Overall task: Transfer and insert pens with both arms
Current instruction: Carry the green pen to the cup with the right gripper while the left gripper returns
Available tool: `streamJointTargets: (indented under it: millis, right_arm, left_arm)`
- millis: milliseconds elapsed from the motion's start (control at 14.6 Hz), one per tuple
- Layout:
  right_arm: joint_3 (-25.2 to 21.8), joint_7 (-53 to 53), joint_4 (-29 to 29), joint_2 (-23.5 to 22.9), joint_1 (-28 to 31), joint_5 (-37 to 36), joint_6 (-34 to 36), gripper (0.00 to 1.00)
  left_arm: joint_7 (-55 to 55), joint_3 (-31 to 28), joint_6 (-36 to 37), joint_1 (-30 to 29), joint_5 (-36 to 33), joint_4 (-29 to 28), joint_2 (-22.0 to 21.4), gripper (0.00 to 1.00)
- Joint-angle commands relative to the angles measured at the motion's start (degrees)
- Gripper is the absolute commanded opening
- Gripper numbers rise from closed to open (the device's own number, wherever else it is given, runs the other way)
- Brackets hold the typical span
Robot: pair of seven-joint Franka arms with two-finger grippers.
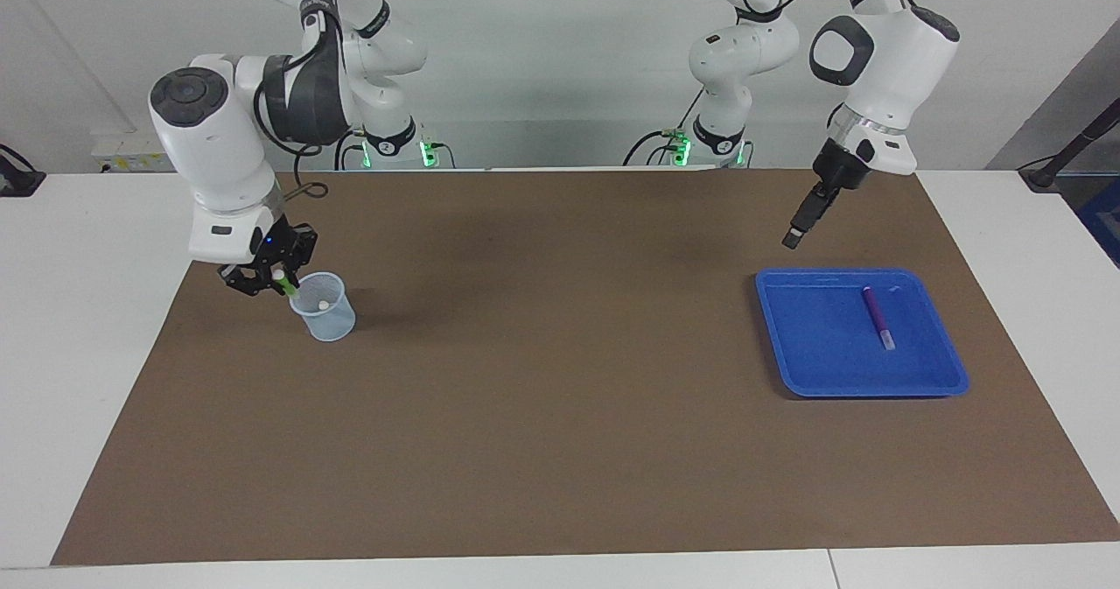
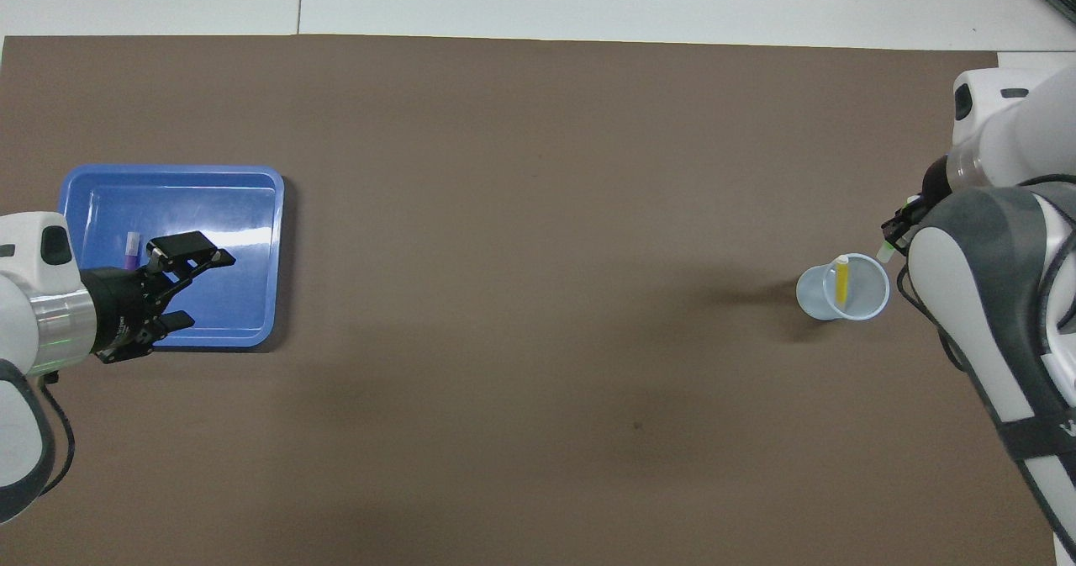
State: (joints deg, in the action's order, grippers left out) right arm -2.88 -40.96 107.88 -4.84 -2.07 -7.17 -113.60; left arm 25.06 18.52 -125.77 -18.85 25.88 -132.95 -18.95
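While the right gripper [image 1: 278, 280] hangs beside the clear cup [image 1: 323, 307] rim, its fingers clamp the lime green pen [image 1: 286, 286]. Inside that cup stands the yellow pen [image 2: 841, 279]. Over the blue tray [image 1: 822, 370] on the worktop, the left gripper [image 2: 187, 278] moves, fingers spread; the purple pen [image 1: 878, 316] lies in it.

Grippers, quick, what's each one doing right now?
Left gripper: open, empty, over the blue tray.
Right gripper: shut on the green pen, at the cup rim.
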Motion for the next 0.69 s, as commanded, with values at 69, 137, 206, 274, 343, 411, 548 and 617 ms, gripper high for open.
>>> streamJointTargets:
  millis: [69, 137, 206, 274, 343, 411, 548, 617]
  right_arm:
    - [1.03, 3.32, 6.99, 4.22, -0.04, -1.26, -4.79, 0.0]
    - [1.12, 4.56, 7.34, 4.14, -0.04, -1.26, -5.05, 0.0]
    - [1.12, 5.27, 7.69, 4.14, -0.13, -1.26, -5.75, 0.0]
    - [1.12, 5.27, 8.39, 4.31, -0.04, -1.26, -5.93, 0.0]
    - [1.12, 5.36, 9.27, 4.57, -0.04, -1.26, -5.93, 0.0]
    - [1.12, 5.36, 9.89, 4.66, -0.04, -1.26, -6.11, 0.0]
    - [1.12, 5.19, 10.16, 4.84, 0.13, -1.26, -7.25, 0.34]
    - [1.03, 4.84, 10.07, 4.84, 0.13, -1.26, -7.25, 0.99]
  left_arm:
    - [-12.11, 0.29, 3.07, -3.38, -2.57, 0.41, -0.03, 1.0]
    - [-14.66, 0.29, 3.17, -3.38, -4.5, 0.41, 0.06, 1.0]
    - [-16.77, 0.29, 3.17, -3.47, -5.39, 0.41, 0.14, 1.0]
    - [-19.14, 0.2, 3.17, -3.65, -6.18, 0.41, 0.75, 1.0]
    - [-21.52, 0.2, 3.17, -4.61, -6.97, 0.84, 1.28, 1.0]
    - [-23.63, 0.29, 3.52, -5.66, -7.68, 1.46, 2.33, 1.0]
    - [-27.32, 0.2, 3.78, -5.84, -9.34, 3.03, 4.53, 1.0]
    - [-28.3, 0.2, 3.87, -6.37, -10.14, 4.09, 5.76, 1.0]
